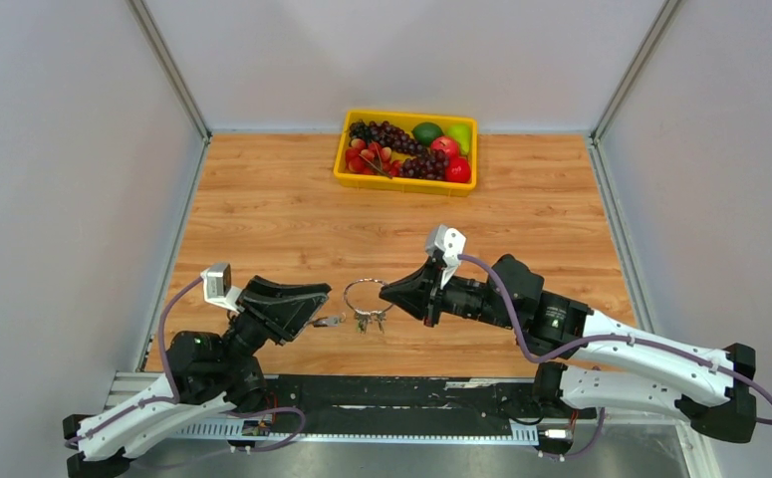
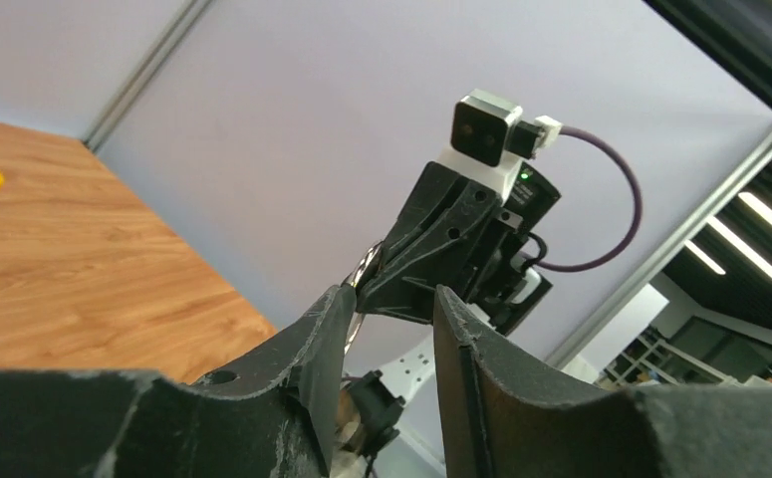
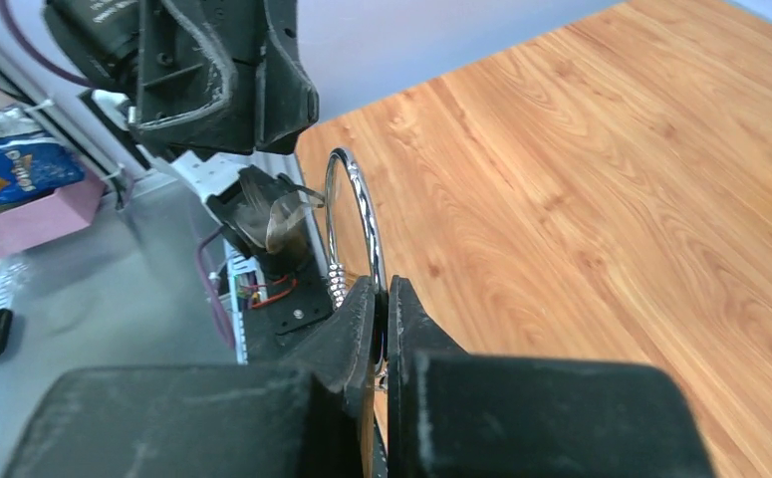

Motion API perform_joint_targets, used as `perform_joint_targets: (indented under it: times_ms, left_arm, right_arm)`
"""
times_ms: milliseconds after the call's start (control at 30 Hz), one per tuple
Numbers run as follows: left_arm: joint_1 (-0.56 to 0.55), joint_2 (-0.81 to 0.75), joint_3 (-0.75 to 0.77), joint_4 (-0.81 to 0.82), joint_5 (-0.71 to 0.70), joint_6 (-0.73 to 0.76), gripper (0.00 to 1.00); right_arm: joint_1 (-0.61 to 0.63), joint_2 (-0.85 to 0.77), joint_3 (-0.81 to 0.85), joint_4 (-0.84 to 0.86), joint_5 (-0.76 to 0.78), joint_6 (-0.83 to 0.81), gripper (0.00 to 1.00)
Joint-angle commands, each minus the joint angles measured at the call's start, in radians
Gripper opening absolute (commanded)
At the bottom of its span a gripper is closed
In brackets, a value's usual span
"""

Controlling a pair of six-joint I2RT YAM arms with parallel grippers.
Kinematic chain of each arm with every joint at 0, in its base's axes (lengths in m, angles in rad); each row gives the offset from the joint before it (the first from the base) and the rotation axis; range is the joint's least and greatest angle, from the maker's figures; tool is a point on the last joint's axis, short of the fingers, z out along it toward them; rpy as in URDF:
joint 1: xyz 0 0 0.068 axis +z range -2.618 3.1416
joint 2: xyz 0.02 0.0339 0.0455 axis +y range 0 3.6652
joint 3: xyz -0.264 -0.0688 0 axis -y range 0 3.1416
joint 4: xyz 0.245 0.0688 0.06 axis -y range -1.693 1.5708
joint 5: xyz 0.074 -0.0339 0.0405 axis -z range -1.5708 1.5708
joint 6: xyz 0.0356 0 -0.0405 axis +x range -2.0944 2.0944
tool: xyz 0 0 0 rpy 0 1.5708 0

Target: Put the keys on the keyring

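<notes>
Centre of the frame: right claw (image 1: 387,292) pinches the silver keyring (image 1: 366,281), keys (image 1: 367,321) dangling. Left claw (image 1: 317,313) sits narrowly parted; whether it grips anything I cannot tell.

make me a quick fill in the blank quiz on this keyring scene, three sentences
1. The keyring is pinched in the ____ claw.
2. The tray at the far edge of the table is coloured ____.
3. That tray is filled with ____.

Missing words: right; yellow; fruit
</notes>
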Motion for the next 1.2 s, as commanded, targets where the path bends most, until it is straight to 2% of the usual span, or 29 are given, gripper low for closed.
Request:
perform_joint_targets:
  times_ms: [0, 267, 400, 633, 800, 933, 1167]
  left_arm:
    - [0.001, -0.081, 0.031, -0.109, -0.065, 0.046, 0.46]
    - [0.000, -0.090, 0.027, -0.240, -0.192, 0.081, 0.49]
    - [0.000, -0.089, 0.010, -0.291, -0.269, 0.112, 0.51]
    - [0.001, -0.049, 0.015, -0.391, -0.353, 0.198, 0.54]
    - [0.000, 0.104, 0.060, -0.430, -0.341, 0.278, 0.54]
    - [0.002, 0.200, 0.069, -0.401, -0.297, 0.320, 0.56]
    - [0.002, 0.316, 0.076, -0.359, -0.275, 0.364, 0.57]
  right_arm:
    - [-0.002, -0.027, 0.058, -0.070, 0.122, 0.009, 0.00]
    - [-0.001, -0.062, 0.088, -0.140, 0.212, 0.012, 0.00]
    - [-0.001, -0.033, 0.125, -0.221, 0.315, 0.022, 0.00]
    - [-0.003, 0.050, 0.123, -0.255, 0.429, 0.072, 0.00]
    - [-0.033, 0.138, 0.104, -0.258, 0.453, 0.088, 0.00]
    - [-0.084, 0.195, 0.073, -0.226, 0.463, 0.082, 0.00]
    - [-0.228, 0.303, 0.035, -0.151, 0.366, 0.118, 0.00]
